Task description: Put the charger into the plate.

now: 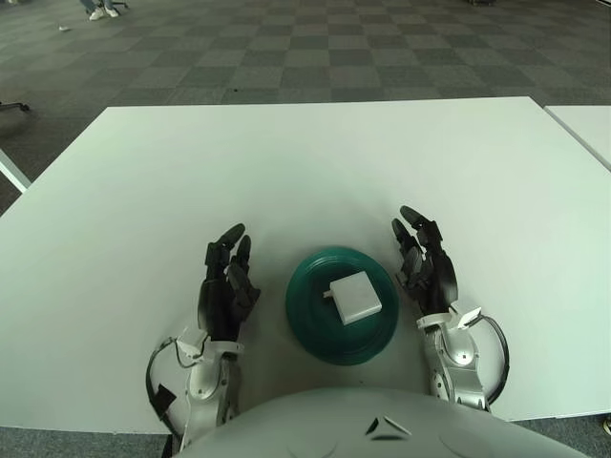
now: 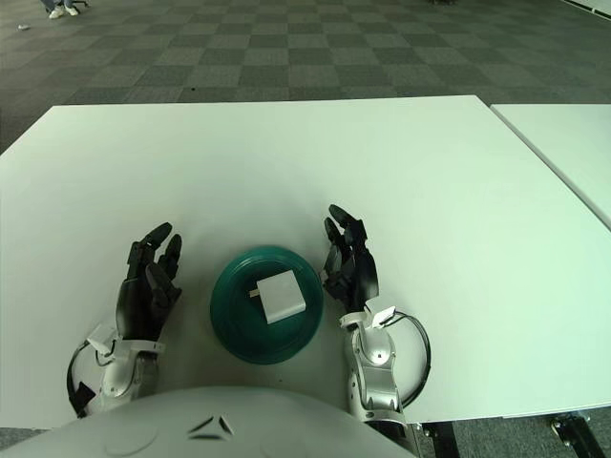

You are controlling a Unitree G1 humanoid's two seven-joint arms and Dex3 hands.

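Sitting in the middle of the dark green plate (image 1: 310, 329) is the white square charger (image 1: 355, 297), lying flat, its plug prongs pointing toward the plate's left rim. The plate rests on the white table (image 1: 305, 172), close to the table's near edge and just ahead of the robot's body.

Left of the plate, just beside its rim but apart from it, the left hand (image 1: 225, 286) shows with its black fingers (image 1: 229, 240) extended forward and loosely spread, grasping nothing. Right of the plate, equally close and also apart from the rim, the right hand (image 1: 427, 270) shows with its fingers (image 1: 414, 218) stretched forward and relaxed, likewise holding nothing.

Beyond the plate the table reaches to a dark checkered carpet floor (image 1: 315, 48). Right of the plate, past the table's edge, the corner of a second white table (image 1: 587, 124) appears.
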